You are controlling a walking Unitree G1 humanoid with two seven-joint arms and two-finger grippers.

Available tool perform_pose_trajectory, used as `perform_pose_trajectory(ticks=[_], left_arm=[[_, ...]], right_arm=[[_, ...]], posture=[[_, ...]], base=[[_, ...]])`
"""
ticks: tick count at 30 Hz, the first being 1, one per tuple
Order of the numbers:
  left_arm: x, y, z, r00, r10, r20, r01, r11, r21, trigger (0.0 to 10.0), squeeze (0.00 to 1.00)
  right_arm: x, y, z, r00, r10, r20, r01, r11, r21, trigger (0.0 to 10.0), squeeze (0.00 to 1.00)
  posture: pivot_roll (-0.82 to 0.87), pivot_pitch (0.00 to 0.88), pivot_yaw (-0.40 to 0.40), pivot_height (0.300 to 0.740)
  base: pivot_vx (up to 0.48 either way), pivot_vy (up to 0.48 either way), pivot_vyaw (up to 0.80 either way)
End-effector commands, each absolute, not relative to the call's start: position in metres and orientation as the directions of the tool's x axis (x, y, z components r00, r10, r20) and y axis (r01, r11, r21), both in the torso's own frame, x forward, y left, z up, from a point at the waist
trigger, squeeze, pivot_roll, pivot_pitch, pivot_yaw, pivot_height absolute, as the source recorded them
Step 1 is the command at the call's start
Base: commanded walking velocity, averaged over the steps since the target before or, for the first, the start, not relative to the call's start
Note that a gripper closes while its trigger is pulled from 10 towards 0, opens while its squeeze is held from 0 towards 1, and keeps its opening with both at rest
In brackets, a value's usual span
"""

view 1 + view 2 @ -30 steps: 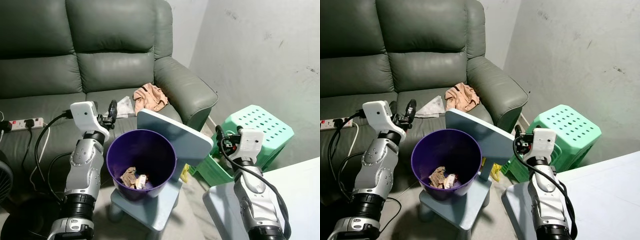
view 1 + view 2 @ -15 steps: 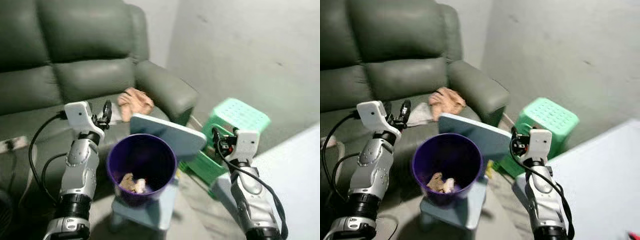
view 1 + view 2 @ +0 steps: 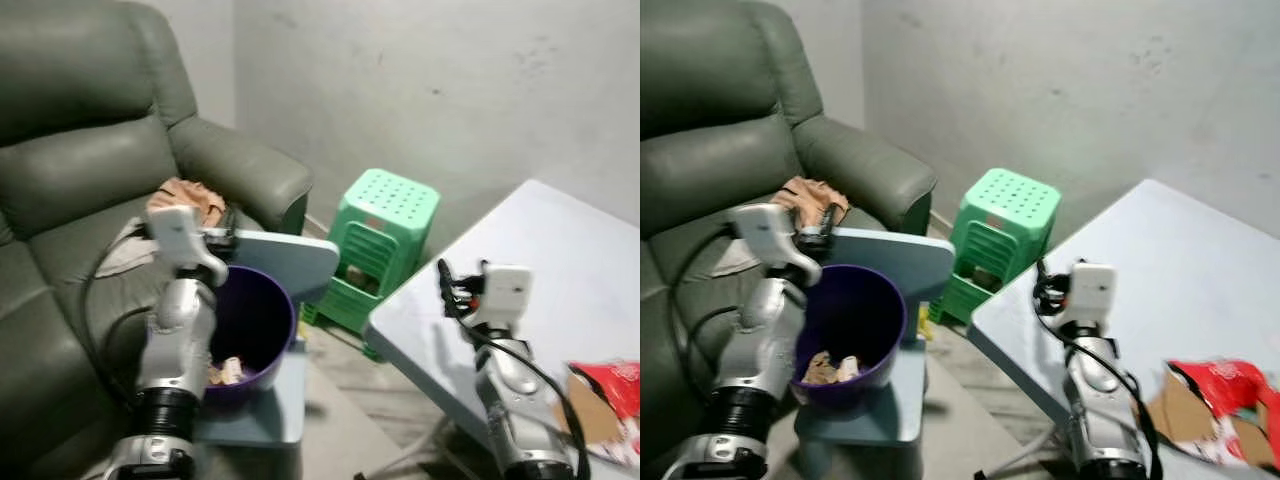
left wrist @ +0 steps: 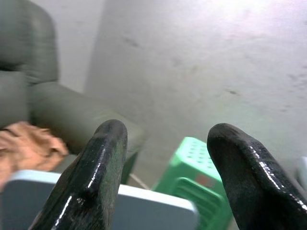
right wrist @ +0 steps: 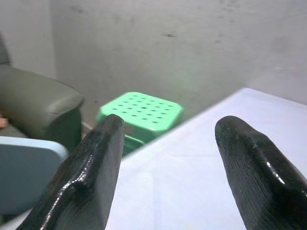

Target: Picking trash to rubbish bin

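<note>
Reaching next: red wrapper (image 3: pixel 1225 385), on white table (image 3: pixel 1160 260), lies right of your right gripper (image 5: pixel 165 177), fingers parted, empty. Left gripper (image 4: pixel 165 177), also parted, hovers beside purple bin (image 3: pixel 845 325). Approach wrapper low, squarely.

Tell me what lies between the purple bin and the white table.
In the left eye view, the green stool stands between the purple bin and the white table, with bare floor before it. A blue chair back rises beside the bin.

Green plastic stool (image 3: pixel 386 205) btwn grey-green sofa (image 3: pixel 90 150) & white table (image 3: pixel 560 260); peach cloth (image 3: pixel 180 195) on sofa seat.
</note>
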State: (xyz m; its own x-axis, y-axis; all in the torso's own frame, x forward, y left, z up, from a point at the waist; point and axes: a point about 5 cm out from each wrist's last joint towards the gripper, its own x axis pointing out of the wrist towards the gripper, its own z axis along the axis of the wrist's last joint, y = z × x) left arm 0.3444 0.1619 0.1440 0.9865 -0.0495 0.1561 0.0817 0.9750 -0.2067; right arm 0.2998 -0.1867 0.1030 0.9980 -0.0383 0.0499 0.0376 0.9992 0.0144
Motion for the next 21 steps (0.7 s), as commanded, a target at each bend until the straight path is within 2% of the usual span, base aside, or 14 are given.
perform_pose_trajectory(ticks=[1, 21], left_arm=[[0.3452, 0.1652, 0.1460, 0.987, -0.045, 0.157, 0.075, 0.979, -0.188, 10.0, 0.00], [0.3420, 0.1586, 0.1444, 0.982, -0.106, 0.154, 0.129, 0.980, -0.152, 10.0, 0.00]], right_arm=[[0.3013, -0.1857, 0.1072, 0.998, -0.036, 0.061, 0.035, 0.999, 0.010, 10.0, 0.00], [0.2976, -0.1845, 0.1044, 0.998, -0.040, 0.052, 0.039, 0.999, 0.012, 10.0, 0.00]], posture=[[-0.01, 0.000, -0.094, 0.740], [-0.01, 0.000, -0.071, 0.740]], base=[[0.000, 0.000, -0.76], [0.000, 0.000, -0.75]])
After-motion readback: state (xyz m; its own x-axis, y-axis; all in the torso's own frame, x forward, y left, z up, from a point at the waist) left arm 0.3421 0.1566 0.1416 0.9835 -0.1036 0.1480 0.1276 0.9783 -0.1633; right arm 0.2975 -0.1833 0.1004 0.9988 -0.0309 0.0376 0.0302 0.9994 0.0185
